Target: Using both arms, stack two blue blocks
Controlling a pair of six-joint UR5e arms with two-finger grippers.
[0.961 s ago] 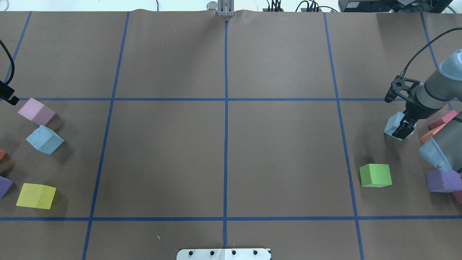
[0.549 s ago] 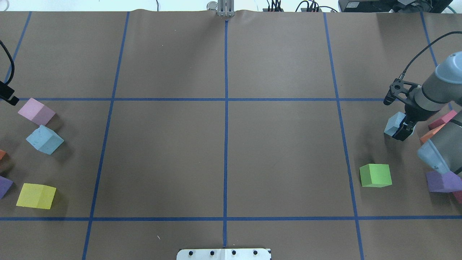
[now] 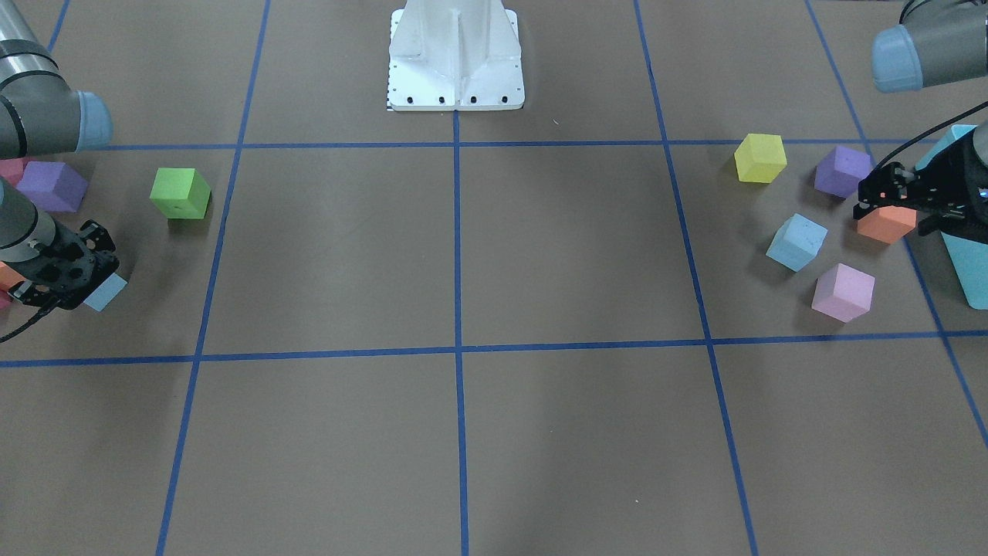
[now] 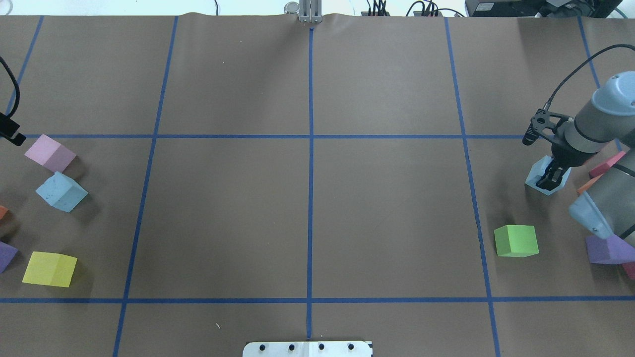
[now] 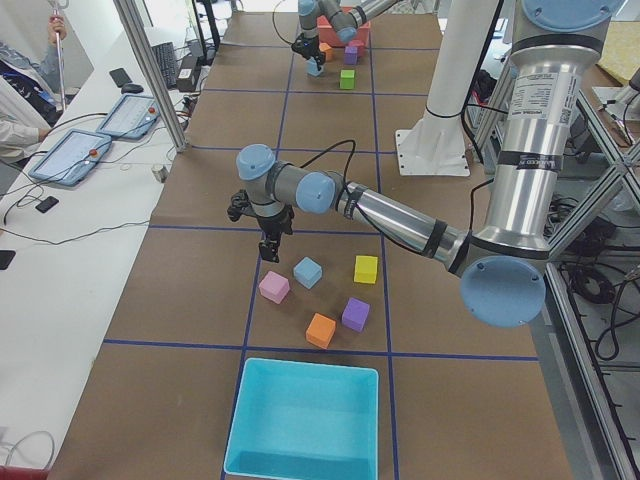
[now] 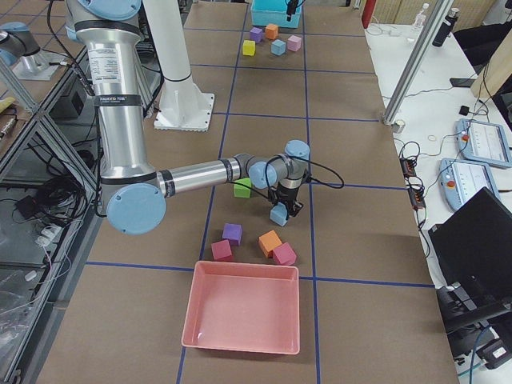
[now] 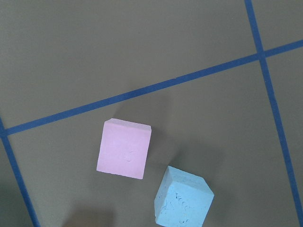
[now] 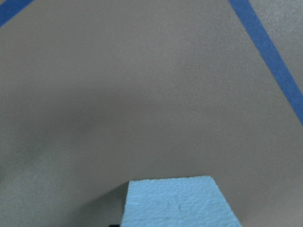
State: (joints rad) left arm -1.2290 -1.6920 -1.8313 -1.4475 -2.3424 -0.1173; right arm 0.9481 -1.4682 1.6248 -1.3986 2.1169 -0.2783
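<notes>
My right gripper (image 4: 547, 179) is closing on a pale blue block (image 4: 535, 174) at the table's right side. The block fills the bottom of the right wrist view (image 8: 180, 203), and it shows beside the gripper in the front view (image 3: 106, 292). The second blue block (image 4: 61, 191) lies free on the left side, next to a pink cube (image 4: 50, 152). Both show in the left wrist view, the blue block (image 7: 183, 198) and the pink cube (image 7: 124, 148). My left gripper (image 5: 267, 248) hangs above the table just beyond them. Its fingers do not show clearly.
On the left lie a yellow cube (image 4: 49, 268), an orange cube (image 3: 886, 224), a purple cube (image 3: 843, 171) and a turquoise bin (image 3: 969, 262). On the right are a green cube (image 4: 516, 240), a purple cube (image 4: 607, 249), more cubes and a pink tray (image 6: 244, 316). The white pedestal (image 3: 455, 54) stands at the middle.
My right wrist has come down slightly, and the blue block has moved a little. The left arm and the left-side cubes have not moved.
</notes>
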